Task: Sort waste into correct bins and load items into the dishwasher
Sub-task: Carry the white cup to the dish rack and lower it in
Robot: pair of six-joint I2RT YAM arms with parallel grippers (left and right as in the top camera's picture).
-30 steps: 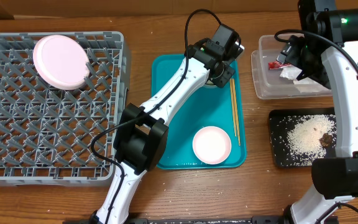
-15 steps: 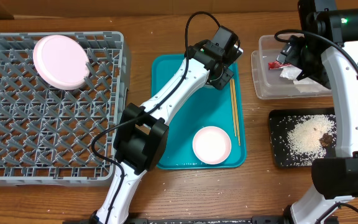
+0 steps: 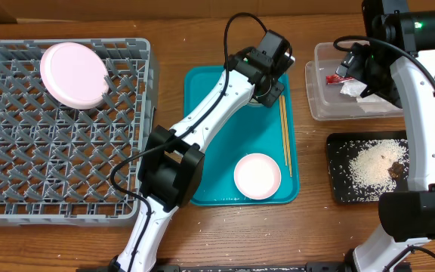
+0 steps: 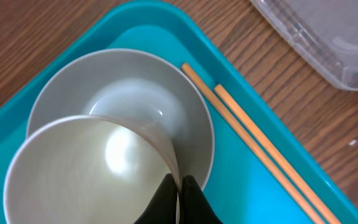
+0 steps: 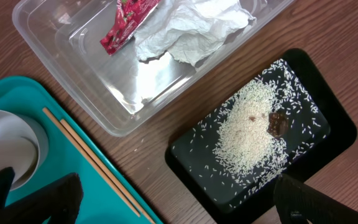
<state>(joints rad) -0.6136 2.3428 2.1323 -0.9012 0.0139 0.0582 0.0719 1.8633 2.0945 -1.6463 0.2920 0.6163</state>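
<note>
The left tool [image 4: 179,188] is seen clamped on the thin rim of the small white cup [image 4: 86,174], in or just above the grey bowl [image 4: 135,87], at the teal tray's [image 4: 241,199] far right corner. The cup is judged light, rigid, glossy and likely slippery, so a rim pinch suits it.

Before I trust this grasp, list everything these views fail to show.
- Overhead: the left gripper covers the white cup and most of the grey bowl.
- Left wrist: the bottom edge cuts off the white cup's near rim; only a corner of the clear tub shows.
- Right wrist: the right gripper is just dark blurs at the bottom edge.
- Overhead: the right arm hides part of the clear tub.
</note>
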